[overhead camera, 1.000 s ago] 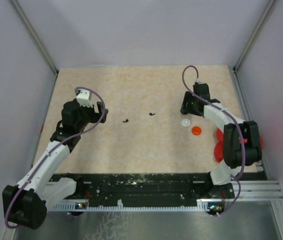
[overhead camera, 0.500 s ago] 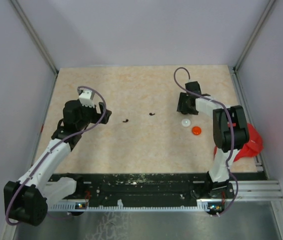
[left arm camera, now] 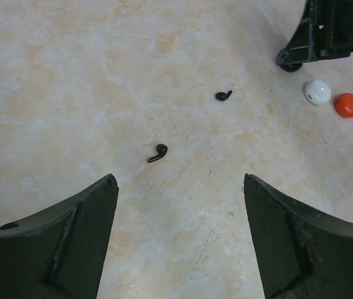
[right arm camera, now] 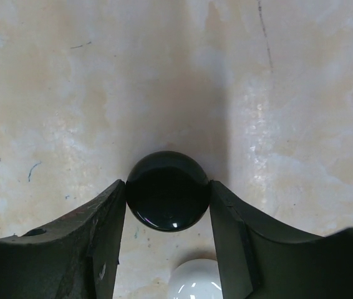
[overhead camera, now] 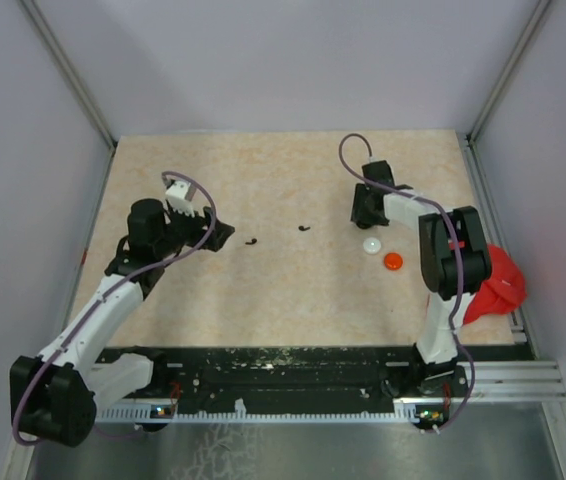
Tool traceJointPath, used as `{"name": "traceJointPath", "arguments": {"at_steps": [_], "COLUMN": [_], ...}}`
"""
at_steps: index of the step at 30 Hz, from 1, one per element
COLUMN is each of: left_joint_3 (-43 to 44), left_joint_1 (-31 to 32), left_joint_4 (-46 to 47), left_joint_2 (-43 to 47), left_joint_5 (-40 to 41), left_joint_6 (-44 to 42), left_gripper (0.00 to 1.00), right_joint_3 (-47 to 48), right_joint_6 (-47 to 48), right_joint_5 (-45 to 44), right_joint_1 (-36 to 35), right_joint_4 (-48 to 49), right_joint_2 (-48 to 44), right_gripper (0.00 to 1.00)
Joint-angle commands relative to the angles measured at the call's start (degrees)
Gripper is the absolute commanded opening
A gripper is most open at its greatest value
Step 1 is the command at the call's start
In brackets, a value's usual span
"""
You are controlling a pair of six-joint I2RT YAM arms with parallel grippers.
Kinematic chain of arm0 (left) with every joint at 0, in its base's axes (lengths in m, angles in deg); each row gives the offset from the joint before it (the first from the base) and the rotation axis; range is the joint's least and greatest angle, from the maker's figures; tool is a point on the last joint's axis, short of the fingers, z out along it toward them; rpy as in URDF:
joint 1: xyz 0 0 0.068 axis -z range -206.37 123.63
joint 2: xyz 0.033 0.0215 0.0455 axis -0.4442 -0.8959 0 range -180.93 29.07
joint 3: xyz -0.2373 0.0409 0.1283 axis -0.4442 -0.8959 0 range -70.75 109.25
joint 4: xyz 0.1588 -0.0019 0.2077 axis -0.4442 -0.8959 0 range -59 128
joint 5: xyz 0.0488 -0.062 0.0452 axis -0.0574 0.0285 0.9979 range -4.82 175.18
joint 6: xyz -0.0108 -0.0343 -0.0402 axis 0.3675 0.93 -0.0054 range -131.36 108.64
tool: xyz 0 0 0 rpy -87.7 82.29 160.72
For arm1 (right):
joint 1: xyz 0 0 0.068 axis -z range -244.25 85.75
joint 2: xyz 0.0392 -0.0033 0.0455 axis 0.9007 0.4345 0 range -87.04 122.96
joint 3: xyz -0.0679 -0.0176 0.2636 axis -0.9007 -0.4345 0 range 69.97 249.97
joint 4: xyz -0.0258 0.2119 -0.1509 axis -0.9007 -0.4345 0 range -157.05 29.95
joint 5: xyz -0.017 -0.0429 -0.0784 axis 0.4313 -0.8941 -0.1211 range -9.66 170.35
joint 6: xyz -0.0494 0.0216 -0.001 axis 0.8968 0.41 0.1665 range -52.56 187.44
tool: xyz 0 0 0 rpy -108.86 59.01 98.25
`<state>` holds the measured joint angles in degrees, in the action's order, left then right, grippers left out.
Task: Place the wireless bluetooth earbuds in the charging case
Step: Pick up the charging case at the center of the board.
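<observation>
- The tan table (overhead camera: 293, 290) carries everything.
- A red cloth-like lump (overhead camera: 500, 285) sits at the table's right edge, partly hidden behind the right arm.
- The left gripper (left arm camera: 179, 187) is spread wide with nothing between its fingers. The nearer black earbud (left arm camera: 158, 153) lies on the table just ahead of the gap, clear of both fingers.
- The right gripper (right arm camera: 167, 184) is clamped on a black round case (right arm camera: 168, 199), a finger against each side. Whether the case is lifted off the table cannot be told.
- A white case (right arm camera: 195, 280) lies just beside the black one, cut off by the wrist view's bottom edge. An orange case (overhead camera: 393, 261) is near it.
- The farther black earbud (left arm camera: 224, 95) lies between the nearer one and the right gripper, apart from both.
</observation>
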<state>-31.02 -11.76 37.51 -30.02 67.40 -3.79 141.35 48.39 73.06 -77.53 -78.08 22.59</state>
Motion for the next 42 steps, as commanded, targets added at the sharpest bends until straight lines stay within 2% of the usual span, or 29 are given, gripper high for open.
{"name": "traceJointPath", "arguments": {"at_steps": [1,6,12,16,20,30,36,42], "left_joint_3": [0.73,-0.90,-5.67,-6.74,-7.09,-8.06,-7.47,-5.52], "left_joint_1": [-0.37,-0.24,1.53,5.74,11.25,21.97,25.94,29.97], "left_joint_4": [4.95,12.27,22.43,25.45,29.03,43.11,51.95,55.46], "left_joint_2": [-1.65,-3.08,-3.01,-3.19,-3.69,-9.21,-13.43,-16.84], "left_joint_5": [-10.45,-16.05,-16.59,-10.83,-1.13,16.29,20.12,26.61], "left_joint_6": [3.34,9.86,16.26,17.27,17.48,18.99,17.21,11.73], "left_gripper": [0.85,0.82,0.79,0.78,0.79,0.75,0.68,0.66], "right_joint_3": [-0.22,-2.73,-6.59,-8.97,-11.19,-16.33,-18.92,-19.69], "right_joint_6": [0.06,-2.37,-8.03,-12.14,-17.53,-28.66,-32.88,-34.59], "right_joint_5": [1.00,4.15,9.71,11.94,14.82,19.09,18.94,18.63], "right_joint_1": [-2.75,-5.37,-7.82,-9.68,-11.10,-14.22,-16.03,-18.28], "right_joint_4": [1.95,4.98,10.93,15.38,20.62,31.80,35.73,37.66], "right_joint_2": [-3.38,-7.85,-14.26,-19.62,-23.82,-31.33,-33.77,-34.62], "right_gripper": [0.49,0.45,0.43,0.43,0.43,0.43,0.42,0.42]}}
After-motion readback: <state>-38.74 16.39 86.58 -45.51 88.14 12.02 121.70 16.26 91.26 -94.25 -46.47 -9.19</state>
